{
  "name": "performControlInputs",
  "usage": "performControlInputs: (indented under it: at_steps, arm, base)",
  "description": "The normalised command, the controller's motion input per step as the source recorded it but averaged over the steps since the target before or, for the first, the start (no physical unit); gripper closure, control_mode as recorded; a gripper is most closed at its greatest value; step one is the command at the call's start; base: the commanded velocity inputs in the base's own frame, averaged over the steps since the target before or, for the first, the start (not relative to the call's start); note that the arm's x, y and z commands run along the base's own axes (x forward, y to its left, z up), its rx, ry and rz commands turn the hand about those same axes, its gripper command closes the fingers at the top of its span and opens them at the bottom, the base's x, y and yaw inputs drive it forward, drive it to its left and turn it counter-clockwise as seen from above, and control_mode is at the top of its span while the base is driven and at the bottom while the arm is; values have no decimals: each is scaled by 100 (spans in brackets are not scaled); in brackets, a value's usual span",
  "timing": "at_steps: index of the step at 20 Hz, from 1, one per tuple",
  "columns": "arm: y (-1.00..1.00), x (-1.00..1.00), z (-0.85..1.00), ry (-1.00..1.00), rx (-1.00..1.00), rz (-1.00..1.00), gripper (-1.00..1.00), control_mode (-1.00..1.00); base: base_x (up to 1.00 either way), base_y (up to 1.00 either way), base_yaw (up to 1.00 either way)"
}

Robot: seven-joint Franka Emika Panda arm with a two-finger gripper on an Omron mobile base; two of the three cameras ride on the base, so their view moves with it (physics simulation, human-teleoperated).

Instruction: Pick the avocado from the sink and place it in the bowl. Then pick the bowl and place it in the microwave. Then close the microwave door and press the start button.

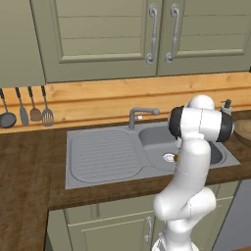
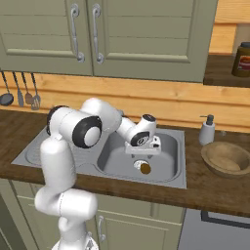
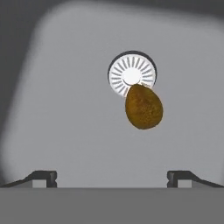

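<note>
The gripper (image 3: 112, 177) is hanging over the sink (image 2: 171, 178) with its jaws apart and holding nothing. Below it, the avocado (image 3: 144, 106) is lying on the basin floor, touching the drain (image 3: 131, 74). Farther off, the bowl (image 2: 227, 158) is sitting on the counter, so every step is still waiting.

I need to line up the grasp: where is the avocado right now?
The avocado lies on the sink basin floor, overlapping the drain edge; in the right base view it sits just below the hand.
</note>
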Motion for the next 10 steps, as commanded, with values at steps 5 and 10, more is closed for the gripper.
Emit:
performControlInputs:
  at_steps: [5, 10]
  arm:
    - [-17, 25, -26, 6, 0, 6, -100, -100]
    - [-14, 40, -32, 4, 0, 7, -100, -100]
  base:
    - [0, 0, 0]
    - [0, 0, 0]
